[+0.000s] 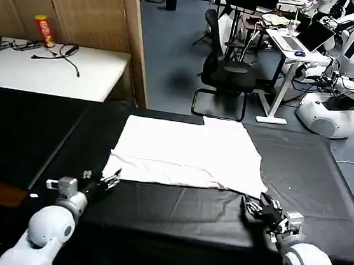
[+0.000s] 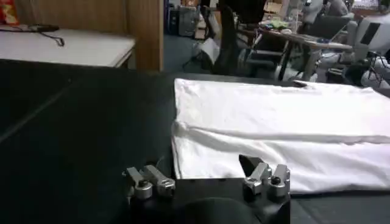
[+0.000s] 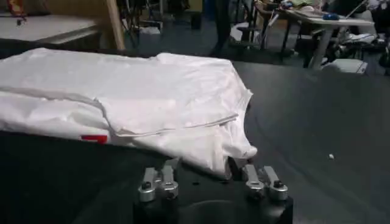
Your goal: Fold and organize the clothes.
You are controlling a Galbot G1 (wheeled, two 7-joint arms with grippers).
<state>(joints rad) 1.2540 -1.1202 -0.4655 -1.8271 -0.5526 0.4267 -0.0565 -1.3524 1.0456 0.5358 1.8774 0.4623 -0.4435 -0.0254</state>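
Head view: folded T-shirt (image 1: 187, 154) lies on black table (image 1: 29, 135).

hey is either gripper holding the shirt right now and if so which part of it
Nothing is held. The left gripper and the right gripper are both open, sitting just off the near corners of the white T-shirt.

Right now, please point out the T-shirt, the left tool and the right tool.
T-shirt (image 1: 184, 151): head view, middle of the white cloth.
Left tool (image 1: 109, 180): head view, between its fingertips, by the shirt's near left corner.
Right tool (image 1: 250, 207): head view, between its fingertips, by the near right corner.
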